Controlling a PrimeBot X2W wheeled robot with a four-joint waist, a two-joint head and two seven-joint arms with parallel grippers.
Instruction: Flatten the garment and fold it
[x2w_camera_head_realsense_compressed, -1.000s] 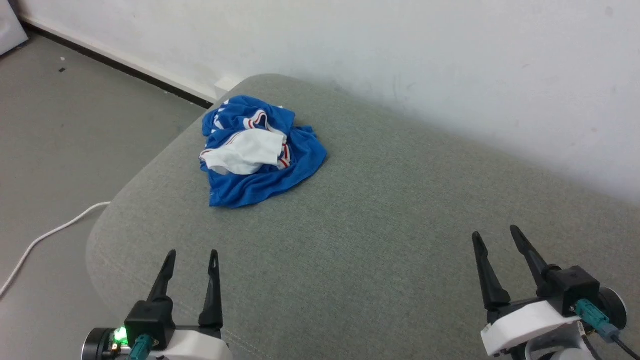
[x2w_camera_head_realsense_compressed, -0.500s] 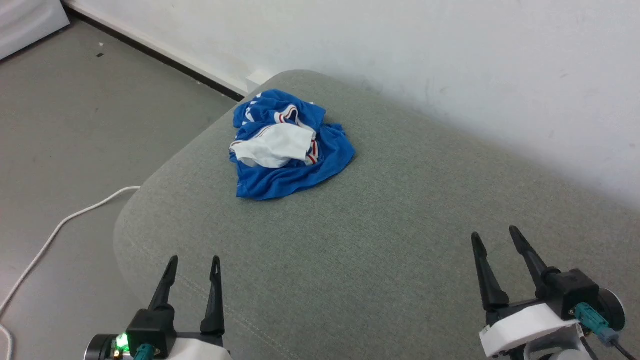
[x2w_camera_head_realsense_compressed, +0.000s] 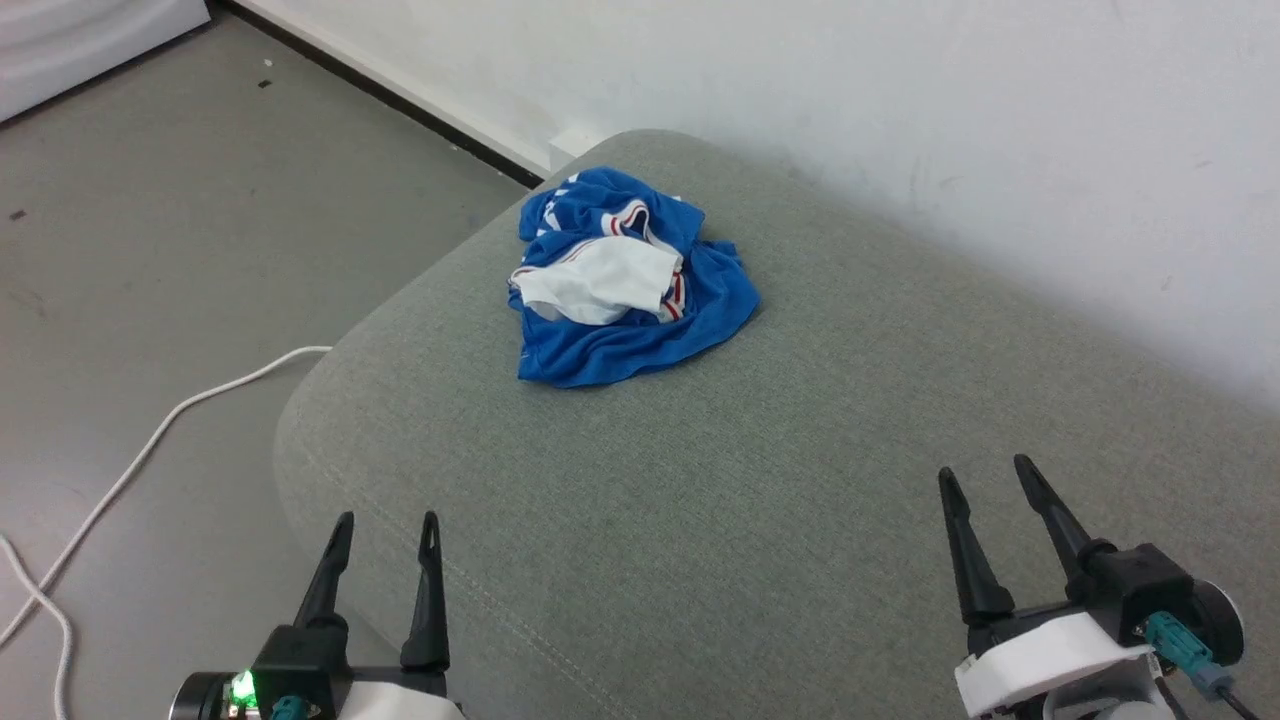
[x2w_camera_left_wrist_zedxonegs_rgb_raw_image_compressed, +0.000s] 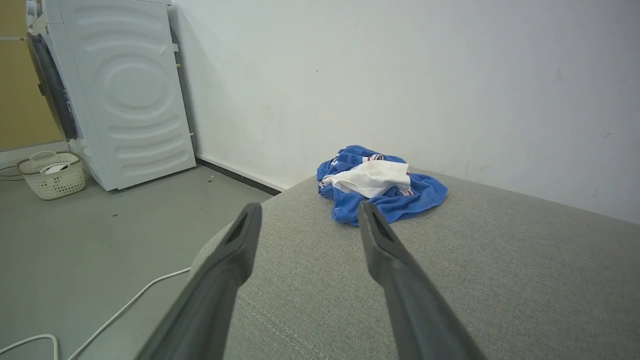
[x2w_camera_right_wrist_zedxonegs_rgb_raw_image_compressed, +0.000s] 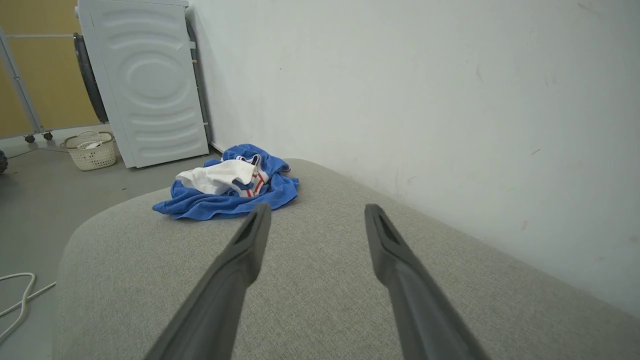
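Note:
The garment (x2w_camera_head_realsense_compressed: 630, 290) lies crumpled in a heap near the far left end of a grey-green cushioned surface (x2w_camera_head_realsense_compressed: 800, 450); it is royal blue with a white sleeve on top and red-and-white trim. It also appears in the left wrist view as the garment (x2w_camera_left_wrist_zedxonegs_rgb_raw_image_compressed: 380, 185) and in the right wrist view as the garment (x2w_camera_right_wrist_zedxonegs_rgb_raw_image_compressed: 230, 190). My left gripper (x2w_camera_head_realsense_compressed: 388, 520) hovers open at the near left edge, well short of the heap. My right gripper (x2w_camera_head_realsense_compressed: 985, 473) stands open at the near right, far from it. Both hold nothing.
A white wall (x2w_camera_head_realsense_compressed: 900, 100) runs right behind the cushion. Grey floor (x2w_camera_head_realsense_compressed: 150, 250) lies to the left, with a white cable (x2w_camera_head_realsense_compressed: 150, 440) on it. A white washing machine (x2w_camera_left_wrist_zedxonegs_rgb_raw_image_compressed: 125, 95) and a small woven basket (x2w_camera_left_wrist_zedxonegs_rgb_raw_image_compressed: 50, 175) stand further left.
The head camera has swung left, so the whole picture has slid to the right. The garment lies as before and both grippers stay open in the same pose.

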